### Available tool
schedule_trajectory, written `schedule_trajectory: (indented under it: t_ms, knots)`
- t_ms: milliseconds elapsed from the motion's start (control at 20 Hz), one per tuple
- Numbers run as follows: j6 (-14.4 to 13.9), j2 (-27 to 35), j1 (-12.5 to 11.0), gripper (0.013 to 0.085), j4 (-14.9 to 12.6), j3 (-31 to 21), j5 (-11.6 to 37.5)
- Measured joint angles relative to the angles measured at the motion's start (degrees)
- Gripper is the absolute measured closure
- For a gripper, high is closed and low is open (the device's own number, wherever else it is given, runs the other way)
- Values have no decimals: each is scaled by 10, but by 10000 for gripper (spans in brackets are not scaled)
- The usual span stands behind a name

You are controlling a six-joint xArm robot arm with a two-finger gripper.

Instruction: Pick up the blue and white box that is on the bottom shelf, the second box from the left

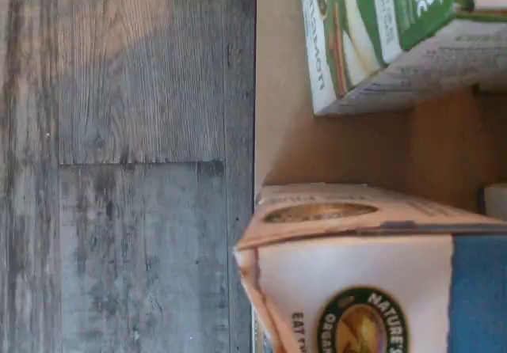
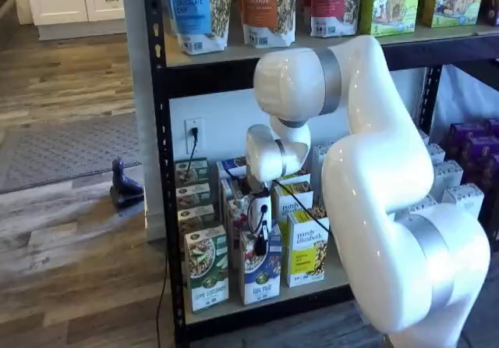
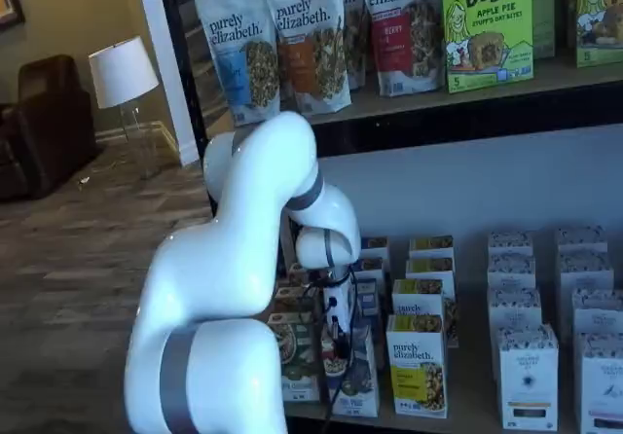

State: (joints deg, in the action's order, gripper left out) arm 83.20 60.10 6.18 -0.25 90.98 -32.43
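1. Twice located the blue and white box [image 2: 261, 282], once in each shelf view: stood upright on the bottom shelf [image 2: 234, 317], just beside the green-and-white carton [image 2: 207, 274] and level with it at the front.
2. Found the gripper [image 2: 261, 243] nearly closed, black fingers pinched on the top of that box; judged it a grip, though partly masked by the cable.
3. Called, by judgement, for a straight lift clear of the green-and-white carton before any pull outward; otherwise risked tipping that close neighbour.
4. Favoured keeping the box vertical, since gripped only at its top and likely to swing.
5. Read "NATURE'S" on the round badge [image 1: 363, 321] of the box in the wrist view.
6. Read "purely elizabeth." on the yellow carton [image 3: 419, 366], one place beyond the box from the green-and-white carton, and on the bags [image 3: 311, 35] well above it; also "BOBO'S APPLE PIE" on a green box [image 3: 489, 30] up there.
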Motion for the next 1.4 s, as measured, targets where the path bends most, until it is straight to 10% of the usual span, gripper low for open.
schedule_trajectory:
  t_ms: [1400]
  knots:
    - [-88,-234,27,570,-68,-296,78]
